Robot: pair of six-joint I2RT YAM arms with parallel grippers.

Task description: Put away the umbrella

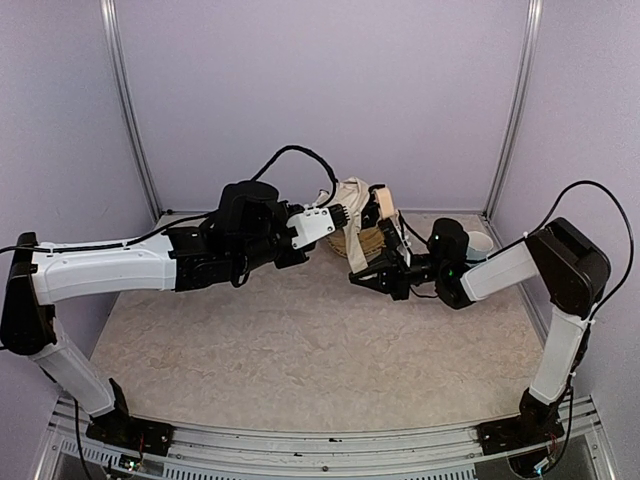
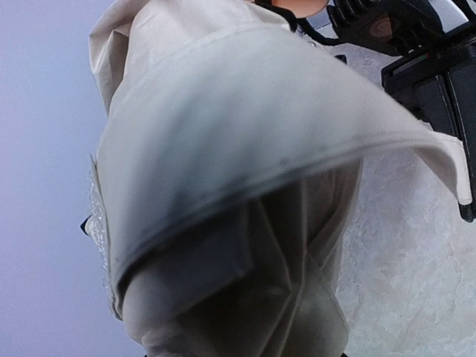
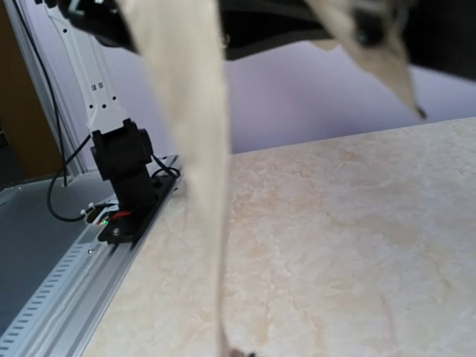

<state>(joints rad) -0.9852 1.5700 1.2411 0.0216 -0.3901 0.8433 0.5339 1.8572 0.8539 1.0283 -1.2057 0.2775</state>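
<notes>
The top view shows the umbrella (image 1: pixel 352 197) bunched between the left hand (image 1: pixel 338 214) and the right hand (image 1: pixel 380 268), with a woven basket (image 1: pixel 362 240) just beside it. The right hand is closed; whether it pinches fabric cannot be determined. The left hand meets the fabric; its grip cannot be determined.

The left wrist view shows umbrella (image 2: pixel 245 149) folds directly ahead of the hand, with the right arm (image 2: pixel 431 67) beyond.

The right wrist view shows an umbrella (image 3: pixel 197 111) strip hanging ahead of the hand over the marbled beige desk (image 3: pixel 357 223). An arm base (image 3: pixel 123 171) stands on a metal rail (image 3: pixel 67 282).

Lilac walls (image 1: pixel 320 80) enclose the desk.
</notes>
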